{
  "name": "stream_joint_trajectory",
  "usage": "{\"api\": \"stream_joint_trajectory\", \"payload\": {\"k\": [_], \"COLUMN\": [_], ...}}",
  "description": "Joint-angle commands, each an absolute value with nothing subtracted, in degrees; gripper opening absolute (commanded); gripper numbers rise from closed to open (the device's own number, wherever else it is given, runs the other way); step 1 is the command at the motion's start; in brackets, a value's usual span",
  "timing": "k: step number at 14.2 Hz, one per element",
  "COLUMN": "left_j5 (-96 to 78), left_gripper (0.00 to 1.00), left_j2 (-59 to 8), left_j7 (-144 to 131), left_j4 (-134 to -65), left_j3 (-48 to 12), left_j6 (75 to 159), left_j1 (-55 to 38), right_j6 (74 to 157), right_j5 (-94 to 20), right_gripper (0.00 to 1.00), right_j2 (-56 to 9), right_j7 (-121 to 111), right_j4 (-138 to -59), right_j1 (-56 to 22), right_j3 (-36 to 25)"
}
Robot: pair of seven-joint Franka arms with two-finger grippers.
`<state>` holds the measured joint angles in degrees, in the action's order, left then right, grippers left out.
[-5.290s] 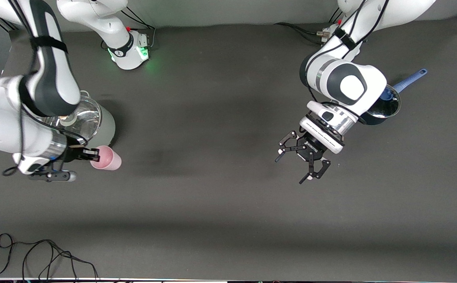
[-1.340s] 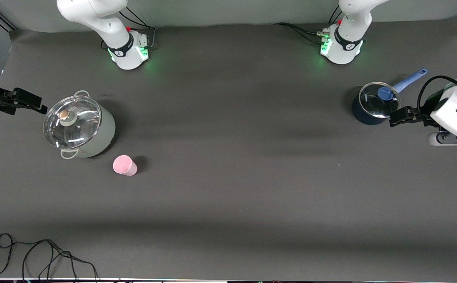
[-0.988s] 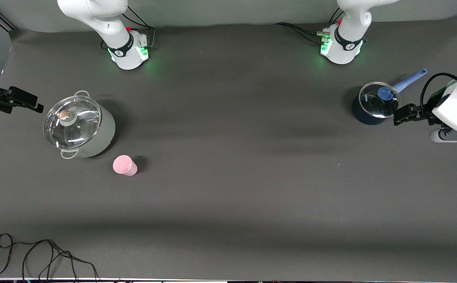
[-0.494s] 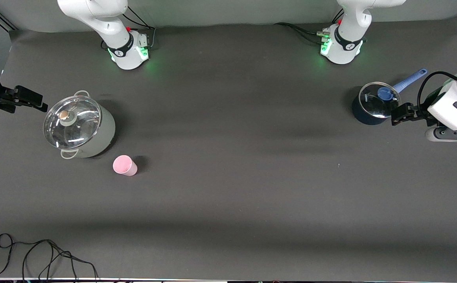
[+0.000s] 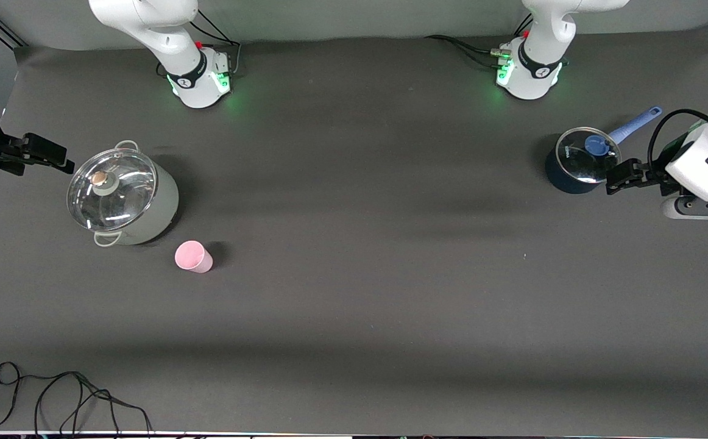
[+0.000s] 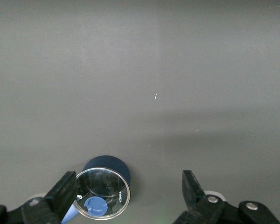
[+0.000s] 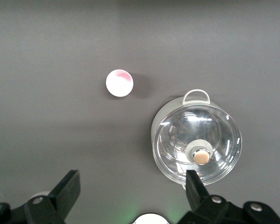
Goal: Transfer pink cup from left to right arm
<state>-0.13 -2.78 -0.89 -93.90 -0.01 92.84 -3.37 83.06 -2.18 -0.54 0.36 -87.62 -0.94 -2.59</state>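
Note:
The pink cup [image 5: 194, 256] stands upright on the dark table mat, apart from both grippers, a little nearer to the front camera than the grey pot [image 5: 122, 198]. In the right wrist view the pink cup [image 7: 119, 83] shows from above beside the grey pot [image 7: 196, 144]. My right gripper [image 5: 55, 160] hangs high over the right arm's end of the table, open and empty [image 7: 132, 179]. High over the left arm's end, my left gripper [image 5: 621, 177] is open with nothing in it [image 6: 129, 179], above the small blue pot [image 6: 106, 186].
The grey pot carries a glass lid. The blue pot [image 5: 579, 163] has a glass lid and a blue handle. A black cable [image 5: 67, 396] lies at the front corner by the right arm's end. Both arm bases [image 5: 198, 79] [image 5: 527, 73] stand along the back.
Several seconds ago my right gripper was at the cup and my left gripper hung over the table's middle. Both arms have since drawn back to the table's ends. Over the last second they barely shift.

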Motion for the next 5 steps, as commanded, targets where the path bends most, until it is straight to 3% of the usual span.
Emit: {"api": "stream_joint_trajectory", "payload": {"k": [1, 5], "left_j5": [-0.7, 0.08], "left_gripper": [1.0, 1.0], "left_j2": [-1.58, -1.76], "left_j7": [-0.09, -0.35], "left_j4": [-93.78, -92.64], "left_j3": [0.88, 0.88], "left_j6": [91.76, 91.06], "left_j1": [-4.39, -4.48], "right_j6": [82.79, 82.79], "right_j5": [-0.97, -0.88], "right_gripper": [1.0, 1.0], "right_j2": [0.0, -0.09], "right_j7": [-0.44, -0.35], "right_j4": [-87.89, -87.8], "right_j1": [-0.88, -1.67], "right_j3": [-2.2, -2.2]}}
